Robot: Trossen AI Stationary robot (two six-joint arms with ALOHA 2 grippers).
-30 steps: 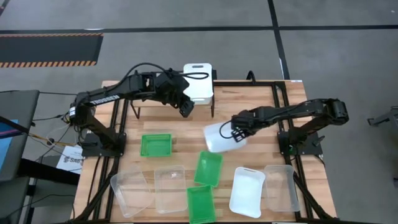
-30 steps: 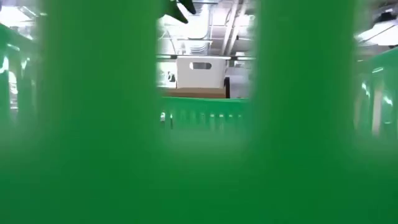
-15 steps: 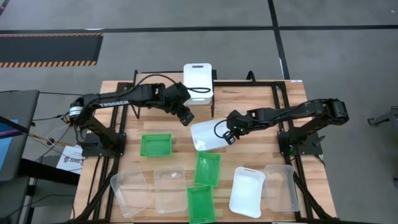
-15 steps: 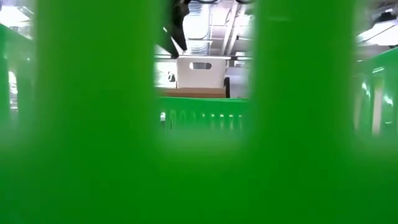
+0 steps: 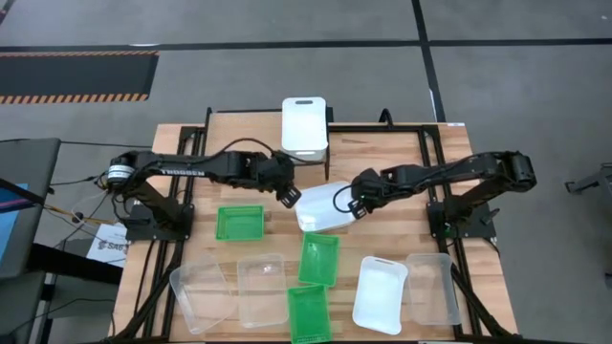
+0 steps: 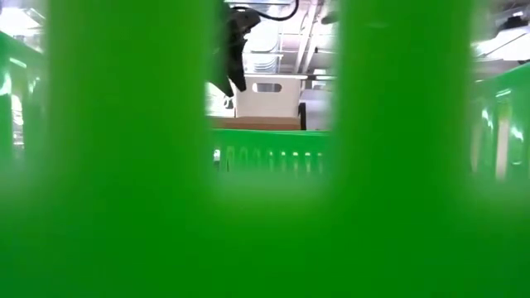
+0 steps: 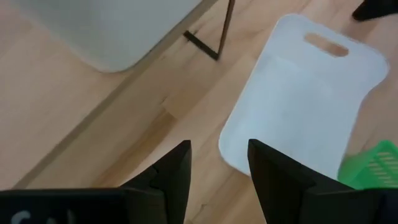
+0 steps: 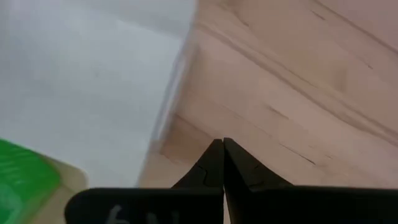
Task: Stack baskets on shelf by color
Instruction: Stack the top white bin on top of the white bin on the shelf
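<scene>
At frame centre in the high view, an opaque white rectangular plastic basket [image 5: 323, 207] lies with its right rim just beside the closed, empty right tool [image 5: 356, 204]. The left tool [image 5: 286, 196], parted and empty, is seen just beside its left edge.

Even overhead light washing the table [image 5: 382, 162], soft shadows falling underneath, blurred green basket [image 6: 124, 165] blocking the low view, ceiling lights glaring behind

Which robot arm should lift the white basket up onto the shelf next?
Probably the right: its hand is already beside the white basket, shut and empty. The left hand hovers open beside it, holding nothing.
</scene>
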